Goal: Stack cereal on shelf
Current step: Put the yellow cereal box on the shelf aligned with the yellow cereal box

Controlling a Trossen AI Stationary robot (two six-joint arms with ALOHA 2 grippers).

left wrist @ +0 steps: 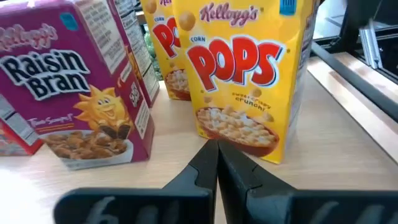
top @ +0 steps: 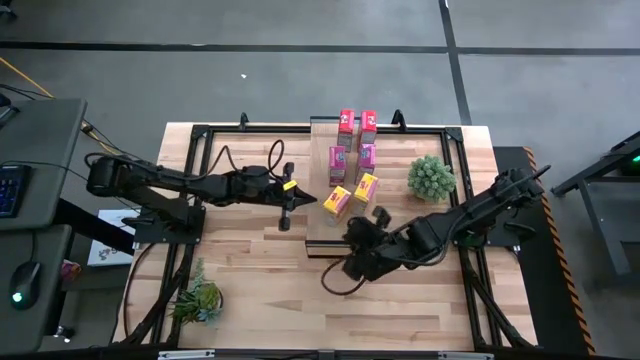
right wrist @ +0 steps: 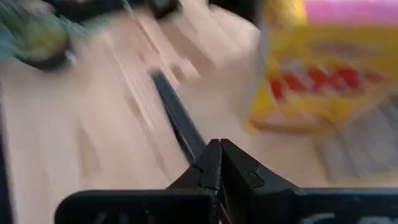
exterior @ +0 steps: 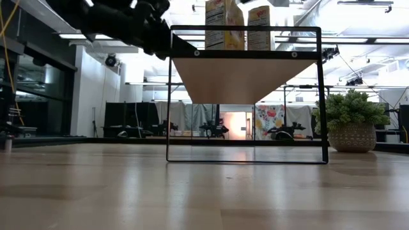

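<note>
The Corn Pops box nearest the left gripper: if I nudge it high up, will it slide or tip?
Likely tip: the Corn Pops box stands upright, tall on a narrow base. It is probably light, being small cardboard, so a low push from the shut left gripper should slide it along the smooth wooden shelf.

Shelf (top: 345,215) front edge bare w/ open tabletop (top: 260,270) ahead; cereal boxes (top: 352,160) run from rear into front half, plant (top: 431,177) beside.

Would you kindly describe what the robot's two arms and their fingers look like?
Both arms are dark, nearly black, built of slim jointed segments with black cables looping alongside. The left arm carries a small yellow marking near its wrist. Each gripper, left gripper and right gripper, ends in two matte black fingers tapering to a point, mounted on a broad black crossbar.
</note>
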